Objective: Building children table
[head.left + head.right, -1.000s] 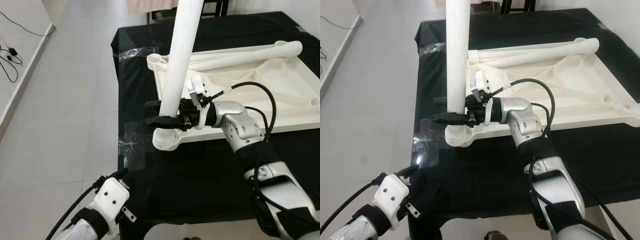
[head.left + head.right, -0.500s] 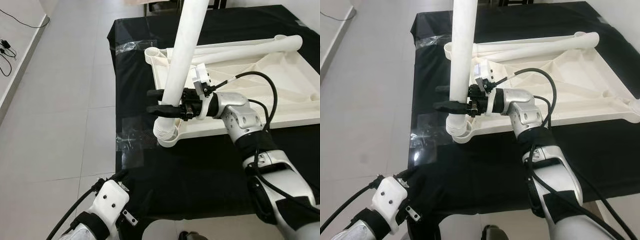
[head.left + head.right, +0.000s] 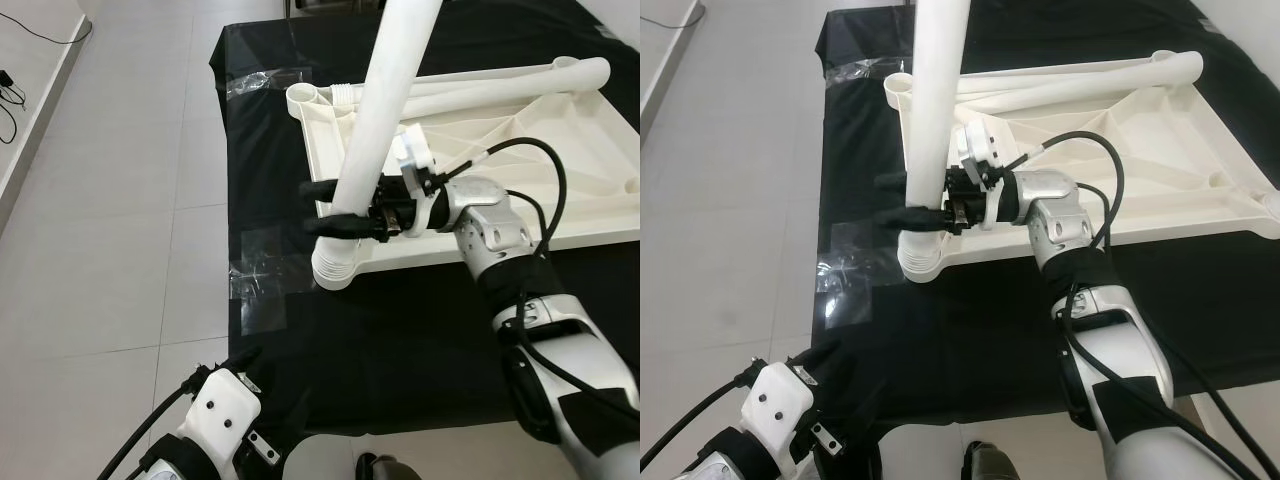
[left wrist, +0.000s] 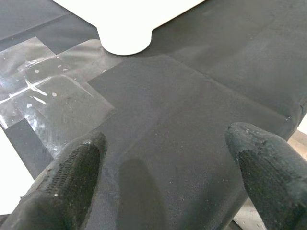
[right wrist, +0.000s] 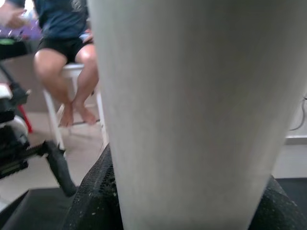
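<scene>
white plastic table leg stands tilted in the corner socket of the upturned tabletop at the bench's 9 o'clock edge. right gripper jaws clench the leg low down. left gripper hovers at 7 o'clock, jaws spread apart.

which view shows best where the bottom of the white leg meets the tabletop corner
The left eye view: the upright white leg, held by the right gripper, meets the corner socket in full. The right wrist view shows the leg's side close up; the left wrist view shows the socket's outside.
</scene>
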Controlling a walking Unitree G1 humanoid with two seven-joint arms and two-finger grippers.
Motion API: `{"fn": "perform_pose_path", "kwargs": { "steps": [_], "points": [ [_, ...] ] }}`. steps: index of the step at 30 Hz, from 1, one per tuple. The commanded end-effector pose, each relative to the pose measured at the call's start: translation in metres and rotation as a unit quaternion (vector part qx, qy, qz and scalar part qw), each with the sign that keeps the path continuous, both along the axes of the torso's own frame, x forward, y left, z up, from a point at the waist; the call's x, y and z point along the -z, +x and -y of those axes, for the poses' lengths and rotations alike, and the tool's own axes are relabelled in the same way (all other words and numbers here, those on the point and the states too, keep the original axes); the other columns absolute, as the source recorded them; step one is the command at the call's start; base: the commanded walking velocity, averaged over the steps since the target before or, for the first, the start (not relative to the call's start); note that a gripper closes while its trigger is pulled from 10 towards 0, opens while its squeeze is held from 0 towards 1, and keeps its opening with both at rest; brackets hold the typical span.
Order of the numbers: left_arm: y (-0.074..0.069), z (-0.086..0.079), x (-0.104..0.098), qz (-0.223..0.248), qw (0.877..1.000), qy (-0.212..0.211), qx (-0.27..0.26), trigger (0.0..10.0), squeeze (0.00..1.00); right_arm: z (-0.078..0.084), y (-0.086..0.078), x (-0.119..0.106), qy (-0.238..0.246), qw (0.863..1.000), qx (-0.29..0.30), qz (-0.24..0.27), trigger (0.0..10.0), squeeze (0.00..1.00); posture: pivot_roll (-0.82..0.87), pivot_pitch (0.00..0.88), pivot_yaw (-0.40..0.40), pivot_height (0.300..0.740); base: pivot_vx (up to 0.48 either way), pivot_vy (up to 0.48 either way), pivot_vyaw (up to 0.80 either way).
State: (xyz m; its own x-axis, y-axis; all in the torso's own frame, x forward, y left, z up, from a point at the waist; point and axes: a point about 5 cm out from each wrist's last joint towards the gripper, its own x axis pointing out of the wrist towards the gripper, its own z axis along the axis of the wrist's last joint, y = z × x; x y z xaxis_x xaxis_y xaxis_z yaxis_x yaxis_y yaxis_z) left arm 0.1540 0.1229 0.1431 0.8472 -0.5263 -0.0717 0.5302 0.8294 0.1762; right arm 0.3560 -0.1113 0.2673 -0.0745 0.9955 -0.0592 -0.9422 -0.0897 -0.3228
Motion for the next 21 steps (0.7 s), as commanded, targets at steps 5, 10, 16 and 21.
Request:
{"fn": "perform_pose_path", "kwargs": {
  "steps": [5, 10, 16, 21],
  "points": [
    [-0.003, 0.0, 0.001, -0.011, 1.0, 0.003, 0.005, 10.0, 0.0, -0.002, -0.001, 0.022, -0.068, 0.997, -0.018, -0.025, 10.0, 0.0, 0.07, 0.306, -0.028, 0.74, 0.0, 0.0, 0.0],
    [-0.003, 0.0, 0.002, -0.011, 1.0, 0.004, 0.004, 10.0, 0.0, -0.004, -0.005, 0.021, -0.091, 0.995, -0.036, -0.024, 10.0, 0.0, 0.07, 0.305, -0.028, 0.74, 0.0, 0.0, 0.0],
    [-0.003, 0.001, 0.002, -0.012, 1.0, 0.003, 0.005, 10.0, 0.0, -0.013, -0.016, 0.026, -0.143, 0.986, -0.084, -0.03, 10.0, 0.0, 0.07, 0.304, -0.03, 0.74, 0.0, 0.0, 0.0],
    [-0.002, 0.001, 0.003, -0.012, 1.0, 0.003, 0.003, 10.0, 0.0, -0.027, -0.018, 0.021, -0.167, 0.98, -0.111, -0.013, 10.0, 0.0, 0.07, 0.302, -0.037, 0.74, 0.0, 0.0, 0.0]
  ]
}}
